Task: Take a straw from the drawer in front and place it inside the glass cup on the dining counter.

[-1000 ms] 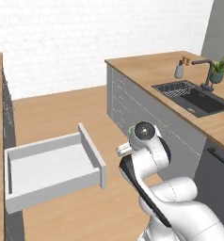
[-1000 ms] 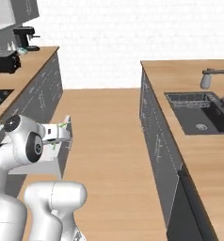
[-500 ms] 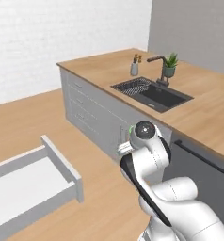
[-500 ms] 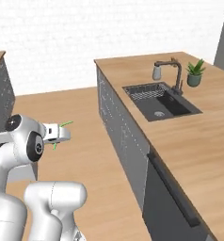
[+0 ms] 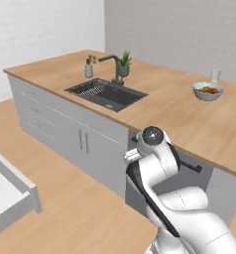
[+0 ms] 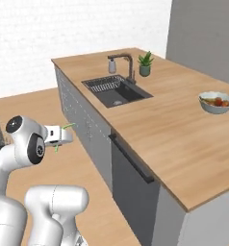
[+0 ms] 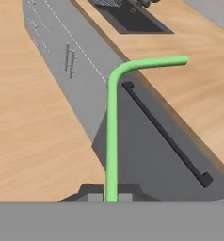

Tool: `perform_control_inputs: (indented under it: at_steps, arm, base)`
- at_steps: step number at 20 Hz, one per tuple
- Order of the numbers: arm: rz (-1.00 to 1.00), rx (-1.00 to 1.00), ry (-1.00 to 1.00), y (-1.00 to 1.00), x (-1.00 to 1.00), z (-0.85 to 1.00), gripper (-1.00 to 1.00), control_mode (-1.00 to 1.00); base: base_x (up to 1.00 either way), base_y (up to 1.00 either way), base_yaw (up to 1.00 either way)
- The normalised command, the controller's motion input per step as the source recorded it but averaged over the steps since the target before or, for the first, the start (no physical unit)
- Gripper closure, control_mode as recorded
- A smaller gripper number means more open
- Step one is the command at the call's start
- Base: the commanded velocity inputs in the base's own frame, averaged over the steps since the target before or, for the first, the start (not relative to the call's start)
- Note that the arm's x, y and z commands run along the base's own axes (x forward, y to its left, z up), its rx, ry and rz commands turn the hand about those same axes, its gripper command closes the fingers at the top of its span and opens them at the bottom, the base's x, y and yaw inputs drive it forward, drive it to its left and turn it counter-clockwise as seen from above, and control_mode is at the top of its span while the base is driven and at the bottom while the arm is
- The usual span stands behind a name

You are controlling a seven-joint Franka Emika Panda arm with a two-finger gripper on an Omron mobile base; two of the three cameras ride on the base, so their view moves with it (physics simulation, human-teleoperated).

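End effector (image 6: 64, 136): clenching the thin green bent-topped straw (image 7: 112, 136) around its middle, hovering above the wood floor beside the grey side of the desk.
Straw: sticking up between the dark fingertips in the hand view, bending over near its top toward the desk edge; showing as small green bits by the end effector in the right base view.
Desk (image 5: 189, 119): broad light wood top, carrying a black sink, a small potted plant and a pale fruit bowl (image 5: 207, 91).
Clear glass cup (image 5: 215, 75): standing upright just beyond the fruit bowl, well apart from the straw.
Light grey-white box drawer (image 5: 11, 196): hanging open, low at the left of the left base view.
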Motion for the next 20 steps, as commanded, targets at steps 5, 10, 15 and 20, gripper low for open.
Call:
perform_control_inputs:
  at_steps: [5,10,15,20]
  arm:
    - [0.0,0.0,0.0,0.0,0.0,0.0,1.0,1.0]
    - [0.0,0.0,0.0,0.0,0.0,0.0,1.0,1.0]
    - [0.0,0.0,0.0,0.0,0.0,0.0,1.0,1.0]
    - [0.0,0.0,0.0,0.0,0.0,0.0,1.0,1.0]
  base:
    - [-0.46,-0.91,-0.32]
    - [-0.13,-0.92,-0.31]
    - [0.0,-0.92,-0.31]
    - [0.11,-0.94,-0.21]
